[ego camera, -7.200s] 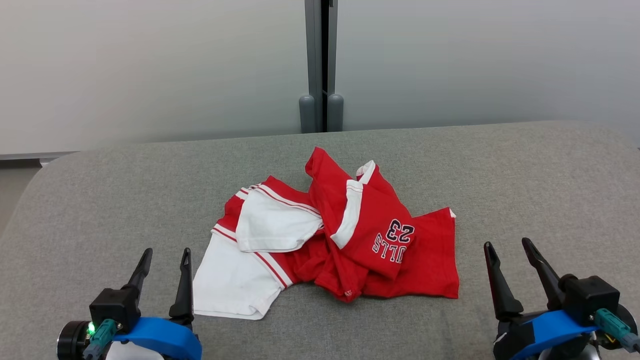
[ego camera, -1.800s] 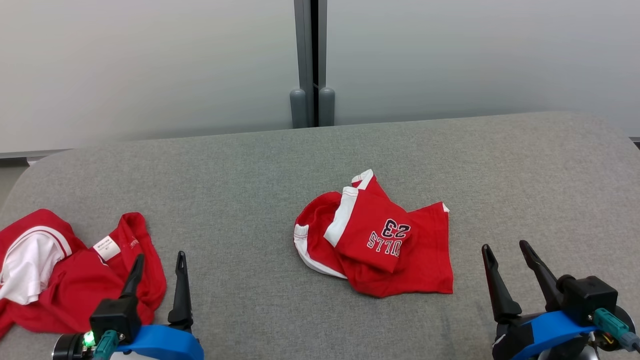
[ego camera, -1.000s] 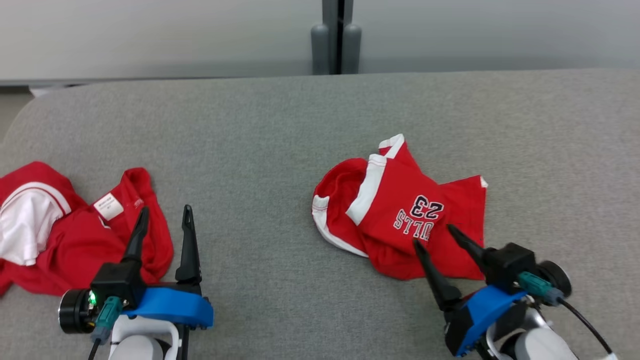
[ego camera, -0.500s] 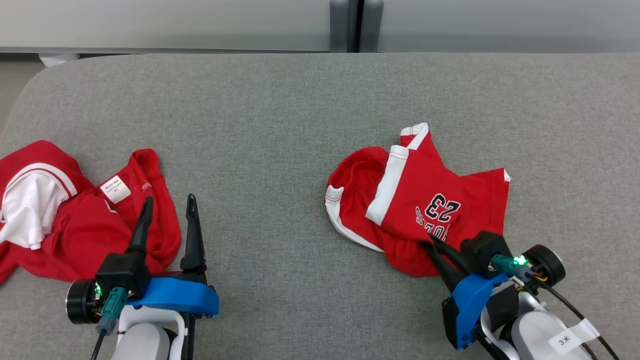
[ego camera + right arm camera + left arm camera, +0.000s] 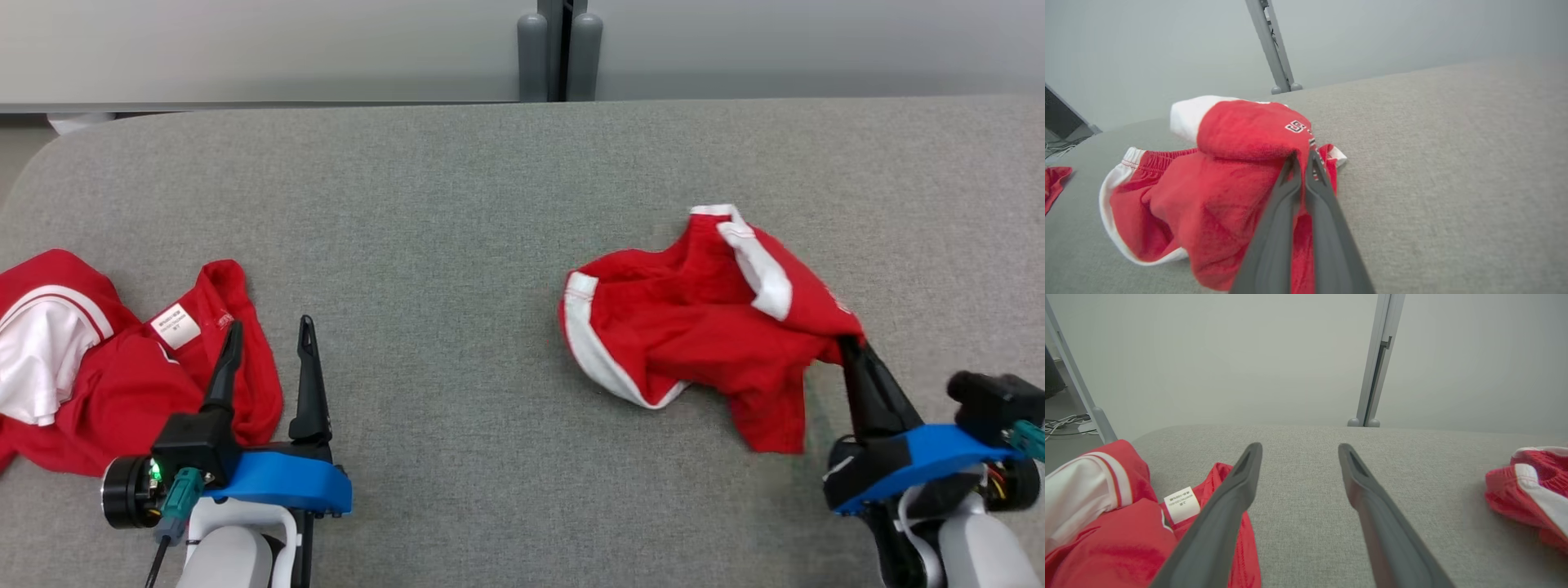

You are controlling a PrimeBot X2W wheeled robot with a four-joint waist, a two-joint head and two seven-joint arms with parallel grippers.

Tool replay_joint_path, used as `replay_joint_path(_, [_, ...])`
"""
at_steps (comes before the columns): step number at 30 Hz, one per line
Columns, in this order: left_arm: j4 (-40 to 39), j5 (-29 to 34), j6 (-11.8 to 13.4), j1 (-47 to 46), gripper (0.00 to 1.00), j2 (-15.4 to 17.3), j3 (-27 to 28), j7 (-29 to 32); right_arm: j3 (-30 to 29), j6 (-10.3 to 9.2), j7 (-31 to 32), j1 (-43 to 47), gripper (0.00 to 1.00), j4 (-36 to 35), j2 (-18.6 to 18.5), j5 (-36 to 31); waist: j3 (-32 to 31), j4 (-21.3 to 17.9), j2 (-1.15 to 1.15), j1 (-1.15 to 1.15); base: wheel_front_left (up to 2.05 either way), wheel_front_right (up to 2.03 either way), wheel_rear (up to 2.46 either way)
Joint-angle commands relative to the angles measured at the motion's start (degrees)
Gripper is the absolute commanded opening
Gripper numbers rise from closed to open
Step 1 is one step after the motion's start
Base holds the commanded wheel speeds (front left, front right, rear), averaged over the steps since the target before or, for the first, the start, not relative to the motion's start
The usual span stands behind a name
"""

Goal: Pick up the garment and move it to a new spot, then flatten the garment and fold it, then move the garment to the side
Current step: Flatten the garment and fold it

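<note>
The garment (image 5: 694, 327) is a pair of red shorts with white trim, crumpled right of centre on the grey padded surface (image 5: 424, 245). My right gripper (image 5: 849, 343) is shut on its right edge and holds that edge lifted; the rest drapes down to the left. In the right wrist view the closed fingers (image 5: 1302, 157) pinch red cloth of the garment (image 5: 1216, 196) beside its printed lettering. My left gripper (image 5: 269, 324) stands open at the lower left with nothing between its fingers (image 5: 1299, 447). The garment (image 5: 1531, 490) is at the right edge of the left wrist view.
A second red and white garment (image 5: 122, 384) lies bunched at the surface's left edge, just left of my left gripper, its label (image 5: 1182, 504) facing up. Two grey posts (image 5: 559, 49) stand behind the far edge against a pale wall.
My right gripper has shut on the garment's near right edge and pulled it up and to the right, turning the printed number away. The left gripper stays open and has moved slightly. The head camera shifted.
</note>
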Motion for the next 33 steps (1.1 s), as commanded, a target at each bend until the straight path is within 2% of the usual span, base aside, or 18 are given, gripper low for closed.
replay_joint_path(1, [-0.06,0.15,0.29,-0.03,1.00,0.34,0.07,-0.24,-1.92,0.01,-0.84,1.13,0.00,0.69,0.44,0.53,-0.18,-0.29,-0.01,0.00,0.00,0.00,0.00])
replay_joint_path(5, [-0.09,-0.10,0.40,0.32,1.00,0.31,-0.25,0.18,-6.66,0.01,-2.65,2.47,0.00,4.95,1.59,6.44,-0.46,-0.89,-0.01,0.00,0.00,0.00,0.00])
replay_joint_path(6, [-0.11,-0.12,0.44,0.39,1.00,0.42,-0.30,0.25,-6.92,0.01,-3.41,2.85,0.35,6.21,1.60,6.44,-0.46,-1.06,-0.01,0.00,0.00,0.00,0.00])
replay_joint_path(7, [-0.17,-0.13,0.49,0.38,1.00,0.47,-0.37,0.35,-6.93,0.01,-4.22,3.07,0.80,7.34,1.60,7.94,-0.46,-1.19,-0.01,0.00,0.00,0.00,0.00])
replay_joint_path(8, [-0.22,-0.15,0.54,0.37,1.00,0.54,-0.41,0.45,-6.54,0.01,-5.24,2.98,1.00,8.33,1.60,9.91,-0.48,-1.35,-0.01,0.00,0.00,0.00,0.00])
replay_joint_path(11, [-0.32,-0.24,0.71,0.54,1.00,0.70,-0.47,0.61,-5.41,0.01,-8.88,2.87,1.00,9.78,1.55,10.50,-0.69,-1.88,-0.01,0.00,0.00,0.00,0.00])
replay_joint_path(13, [-0.42,-0.29,0.91,0.69,1.00,0.83,-0.52,0.68,-4.94,0.01,-10.87,2.73,1.00,9.16,1.56,8.56,-0.84,-2.16,-0.01,0.00,0.00,0.00,0.00])
replay_joint_path(19, [-0.56,-0.26,1.39,1.62,1.00,1.36,-0.54,0.75,-3.82,0.01,-12.95,3.49,1.00,2.49,0.29,-2.80,-1.85,-2.87,-0.01,0.00,0.00,0.00,0.00])
replay_joint_path(26, [-0.88,-0.17,1.63,3.19,1.00,1.95,-1.11,1.32,-0.34,0.01,-7.43,5.42,1.00,-4.61,-1.73,-10.14,-3.86,-2.91,-0.01,0.00,0.00,0.00,0.00])
replay_joint_path(33, [-1.42,-0.45,1.83,4.59,1.00,2.38,-1.65,2.05,0.80,0.01,-4.40,8.30,1.00,-8.74,-1.18,-9.73,-5.30,-2.77,-0.01,0.00,0.00,0.00,0.00])
